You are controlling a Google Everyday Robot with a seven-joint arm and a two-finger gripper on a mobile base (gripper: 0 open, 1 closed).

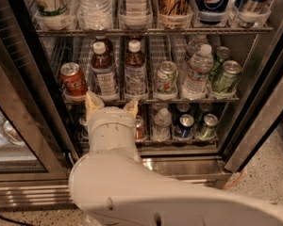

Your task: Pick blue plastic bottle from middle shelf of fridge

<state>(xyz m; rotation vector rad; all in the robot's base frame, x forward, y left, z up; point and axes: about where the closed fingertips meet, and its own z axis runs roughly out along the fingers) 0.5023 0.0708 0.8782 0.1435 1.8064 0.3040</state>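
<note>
The blue plastic bottle (104,74), brown drink with a white cap and bluish-grey label, stands upright on the middle shelf (151,99) of the fridge (254,102), second lane from the left. Its twin with a whiter label (135,72) stands just right of it. My gripper (111,102) is open and empty. It sits at the shelf's front edge, just below and in front of these two bottles, one finger (91,102) under the blue bottle and the other (131,108) under the twin. My arm hides the lower shelf's left part.
A red cola can (73,80) stands left of the blue bottle. Right of the twin are a can (166,78), a clear water bottle (196,73) and green cans (225,76). The upper rack holds drinks in clear trays (132,20). Cans and a clear bottle stand on the lower shelf (184,126). The open door (19,126) is at right.
</note>
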